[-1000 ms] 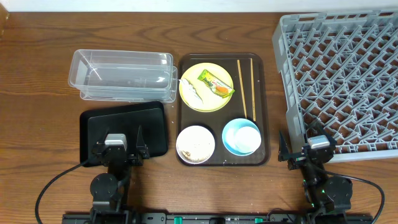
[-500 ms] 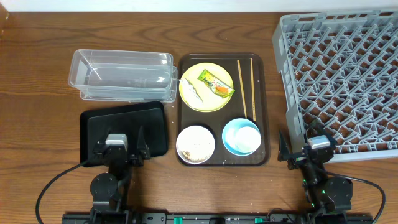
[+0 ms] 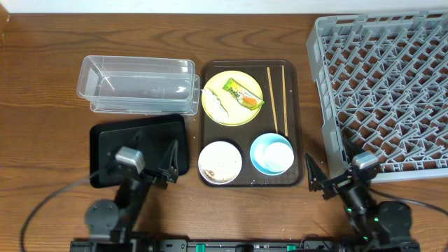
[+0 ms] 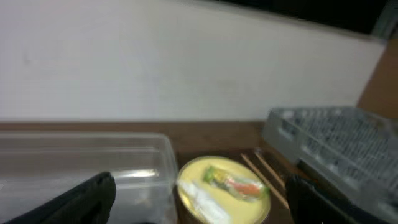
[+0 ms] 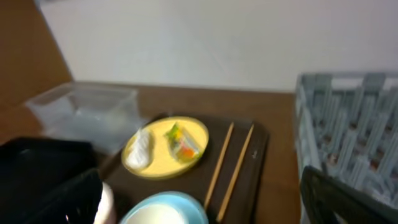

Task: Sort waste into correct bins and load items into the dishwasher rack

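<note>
Progress: by the look of the table nothing has been sorted or loaded yet; the whole job is still ahead

Waste: the small green-and-orange snack wrapper and the crumpled white scrap lie side by side on the round pale yellow plate; the whitish-beige rice-like crumbs sit in the small white bowl

Dishes: plate, white bowl, small light blue bowl and the two thin wooden chopsticks all rest on the dark brown serving tray, the chopsticks just right of the plate

Bins: the clear rectangular plastic tub and the flat black rectangular tray stand left of the serving tray, with no waste showing in either

Rack: the large square grey lattice crate at the right holds no dish

Left claw: the left gripper has its fingers spread wide and holds nothing; it hangs over the black tray, facing the plate

Right claw: the right gripper is likewise spread and bare, near the crate's front corner

Remaining: wrapper, scrap and crumbs to the bins; plate, both bowls and chopsticks to the crate

Change since the earlier frame: both arms have risen from rest and tilted, the left wrist swinging toward the serving tray; every object lies where it did
</note>
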{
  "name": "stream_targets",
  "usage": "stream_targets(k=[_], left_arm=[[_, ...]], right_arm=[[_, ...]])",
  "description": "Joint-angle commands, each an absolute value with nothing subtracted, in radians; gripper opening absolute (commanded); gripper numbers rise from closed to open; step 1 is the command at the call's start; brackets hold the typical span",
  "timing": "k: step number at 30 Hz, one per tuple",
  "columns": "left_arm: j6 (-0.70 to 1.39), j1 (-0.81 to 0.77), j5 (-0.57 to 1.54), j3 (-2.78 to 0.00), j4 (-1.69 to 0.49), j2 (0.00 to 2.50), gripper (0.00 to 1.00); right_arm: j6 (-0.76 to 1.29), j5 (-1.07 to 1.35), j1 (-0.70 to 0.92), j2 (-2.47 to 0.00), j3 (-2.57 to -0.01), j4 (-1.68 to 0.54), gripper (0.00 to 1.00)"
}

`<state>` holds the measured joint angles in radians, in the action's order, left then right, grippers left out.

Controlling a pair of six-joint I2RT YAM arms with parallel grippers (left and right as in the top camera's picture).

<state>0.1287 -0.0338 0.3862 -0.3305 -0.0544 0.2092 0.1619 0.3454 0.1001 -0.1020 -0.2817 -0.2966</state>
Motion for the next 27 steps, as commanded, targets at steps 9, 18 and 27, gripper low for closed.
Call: stream_targets(k=[9, 18, 27], left_arm=[[0.163, -0.047, 0.661, -1.098, -0.694, 0.925, 0.9], [0.22, -0.125, 0.839, -1.177, -0.701, 1.157, 0.89], [0.301, -0.556, 0.189, -1.177, -0.691, 1.371, 0.84]], right_arm=[[0.05, 0.371, 0.093, -0.723, -0.942, -0.822, 0.99], [0.082, 0.506, 0.093, -0.996, -1.119, -0.925, 0.99], [0.223, 0.457, 0.091, -1.038, -1.12, -0.918, 0.99]])
